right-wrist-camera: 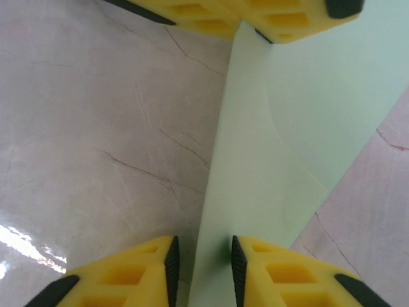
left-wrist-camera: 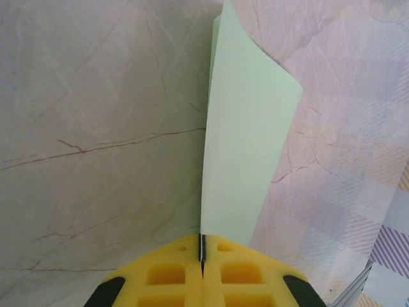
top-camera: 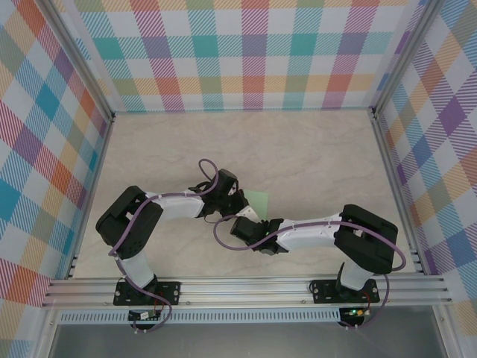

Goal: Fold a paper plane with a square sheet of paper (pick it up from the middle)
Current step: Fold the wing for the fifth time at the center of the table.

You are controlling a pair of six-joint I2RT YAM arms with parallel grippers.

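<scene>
Forearms [top-camera: 179, 206] point inward, L jaws clamp paper [left-wrist-camera: 246, 128], R jaws straddle it.

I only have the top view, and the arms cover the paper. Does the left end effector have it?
Observer: Yes. In the left wrist view the left end effector is shut on the paper's edge, and the sheet stands up from between its fingers.
Operator: And the right one?
Observer: The right end effector is open. The paper runs between its fingers, with a gap on one side.
Operator: Single sheet or folded?
Observer: It looks folded. The right wrist view shows two layers meeting along a crease that leads up to the left end effector.
</scene>
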